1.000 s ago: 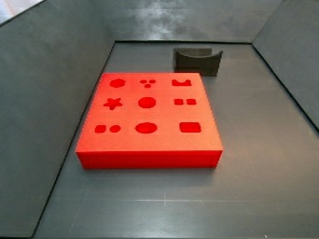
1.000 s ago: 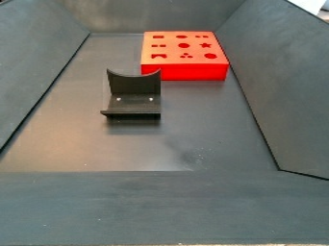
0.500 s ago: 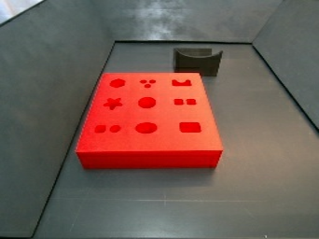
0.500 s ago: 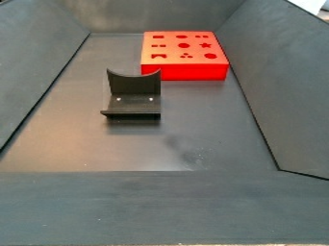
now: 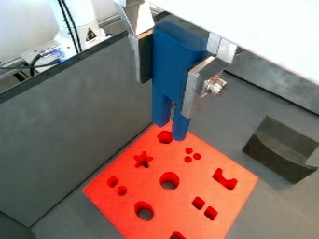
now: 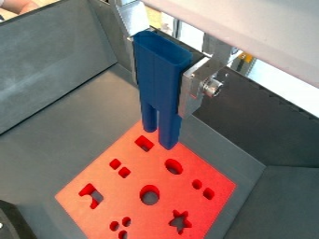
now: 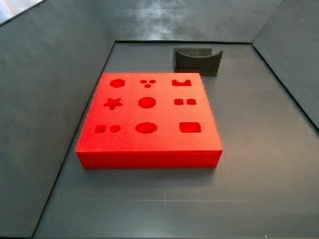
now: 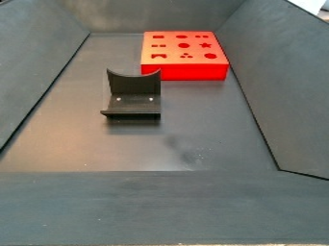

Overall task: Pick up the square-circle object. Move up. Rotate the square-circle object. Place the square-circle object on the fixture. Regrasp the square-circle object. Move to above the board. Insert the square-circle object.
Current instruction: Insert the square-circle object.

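The gripper (image 5: 174, 67) pinches the square-circle object (image 5: 174, 70) between its silver plate fingers (image 5: 200, 82), and both wrist views show the blue piece hanging upright with its 2 prongs pointing down, well above the board (image 5: 174, 187). In a wrist view the prong tips line up over the cut-outs near one edge of the board's red top, but which hole they sit over cannot be told from this height. Neither side view shows the gripper or the piece at all (the arm is above what those cameras take in); they show only the board (image 7: 149, 117) lying on the dark floor and the fixture (image 7: 199, 60) standing just beyond the board's far edge, with nothing in its notch. In a side view the fixture (image 8: 133, 94) stands near the middle of the floor, close to the near corner of the board (image 8: 184, 55) at the far end. Judging by this, the pick-up, rotation, rest on the fixture and regrasp look done, and the move to above the board seems about complete; what remains is to align the prongs with the matching hole, lower and insert.
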Tool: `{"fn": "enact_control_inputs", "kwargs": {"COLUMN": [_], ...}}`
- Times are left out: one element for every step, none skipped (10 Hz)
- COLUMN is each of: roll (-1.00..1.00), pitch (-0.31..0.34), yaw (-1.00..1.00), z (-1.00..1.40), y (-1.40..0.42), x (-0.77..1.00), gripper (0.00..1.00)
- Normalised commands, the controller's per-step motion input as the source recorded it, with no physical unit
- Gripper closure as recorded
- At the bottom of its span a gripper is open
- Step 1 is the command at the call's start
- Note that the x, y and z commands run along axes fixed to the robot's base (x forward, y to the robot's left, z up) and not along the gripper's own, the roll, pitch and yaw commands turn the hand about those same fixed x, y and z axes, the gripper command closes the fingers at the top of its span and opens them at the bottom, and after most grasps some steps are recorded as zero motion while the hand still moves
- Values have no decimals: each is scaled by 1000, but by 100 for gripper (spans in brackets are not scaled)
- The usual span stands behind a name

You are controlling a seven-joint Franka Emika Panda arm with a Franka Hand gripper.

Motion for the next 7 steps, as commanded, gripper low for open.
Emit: {"fn": "enact_control_inputs", "kwargs": {"roll": [-13, 0, 10, 90, 129, 103, 87], "pitch": [0, 0, 0, 0, 1, 0, 3], "yaw": [0, 34, 160, 303, 391, 189, 200], "z": [-26, -237, -580, -786, -891, -863, -834], "y": [-14, -209, -337, -306, -243, -186, -157], "x": [0, -134, -349, -554, -369, -169, -146], "gripper": [100, 100, 100, 100, 100, 100, 100]}}
